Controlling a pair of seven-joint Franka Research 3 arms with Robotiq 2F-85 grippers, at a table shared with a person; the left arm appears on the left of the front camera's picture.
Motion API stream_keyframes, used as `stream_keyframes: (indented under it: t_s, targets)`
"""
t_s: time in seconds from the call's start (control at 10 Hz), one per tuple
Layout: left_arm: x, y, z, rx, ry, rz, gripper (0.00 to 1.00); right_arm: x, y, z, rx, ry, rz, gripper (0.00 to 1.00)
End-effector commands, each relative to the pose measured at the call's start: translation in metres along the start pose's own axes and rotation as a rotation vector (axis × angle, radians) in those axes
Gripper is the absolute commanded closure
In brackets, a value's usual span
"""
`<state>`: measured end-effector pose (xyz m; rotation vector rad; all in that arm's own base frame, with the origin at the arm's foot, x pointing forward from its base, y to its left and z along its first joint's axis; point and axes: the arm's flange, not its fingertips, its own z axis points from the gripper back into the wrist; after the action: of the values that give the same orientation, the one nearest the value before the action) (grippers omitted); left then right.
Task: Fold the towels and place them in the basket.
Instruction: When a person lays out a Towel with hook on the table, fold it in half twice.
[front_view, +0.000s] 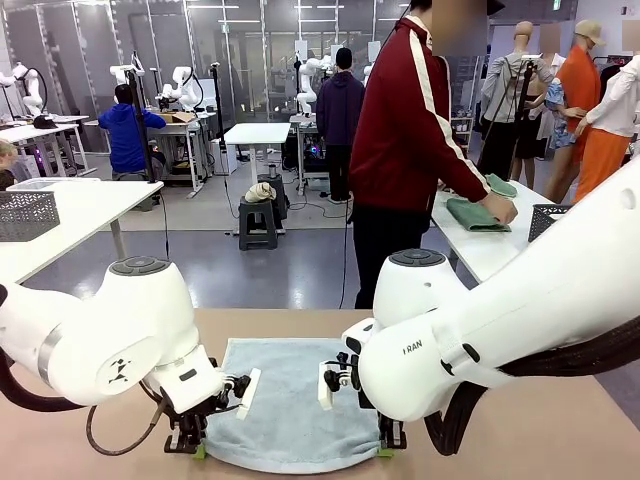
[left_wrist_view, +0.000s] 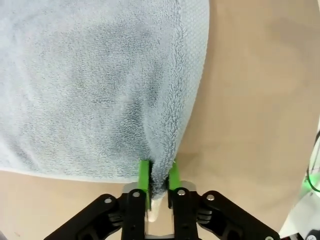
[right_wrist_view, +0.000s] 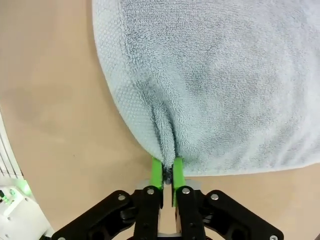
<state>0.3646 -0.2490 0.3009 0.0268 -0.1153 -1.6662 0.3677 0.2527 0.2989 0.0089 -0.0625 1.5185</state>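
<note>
My left pincer (front_view: 192, 447) is clamped on the near left corner of the pale blue towel (front_view: 290, 400). The towel lies spread flat on the tan worktop (front_view: 560, 420) between my two arms. My right pincer (front_view: 388, 447) is closed on the near right corner in the same way. With both near corners pinched and the cloth unfolded, I judge this to be the start of the first fold.

The next move calls for raising both corners together and level, then carrying the near edge over to the far edge. My arms should hold the same spacing, so the cloth neither sags in the middle nor pulls askew.

My left wrist view shows the hold itself. The corner is gathered into a narrow ridge between the green pads, with a pale bit of hem tucked down between the fingers. The front view cannot show how much cloth is in the bite, but it does show the whole towel and its far edge.

The front view also shows a dark mesh basket (front_view: 25, 215) on a white table well off to the left. Another one (front_view: 545, 220) stands on the table to the right, where a person handles folded green cloths. I cannot tell which basket is meant for me.

My right wrist view shows a matching ridge pinched there.
</note>
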Motion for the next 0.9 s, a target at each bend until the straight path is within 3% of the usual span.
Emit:
stream_keyframes:
  t_s: [0.0, 0.5, 0.8]
  targets:
    - [-0.006, 0.001, 0.009, -0.021, 0.008, -0.024, 1.0, -0.001, 0.001, 0.007, 0.022, -0.002, 0.025, 1.0]
    - [-0.012, 0.006, 0.041, 0.038, 0.015, -0.002, 1.0, -0.001, 0.001, 0.033, -0.033, -0.006, 0.049, 1.0]
    - [-0.013, 0.045, 0.07, 0.042, 0.045, 0.009, 1.0, -0.002, -0.036, 0.06, -0.042, -0.025, 0.061, 1.0]
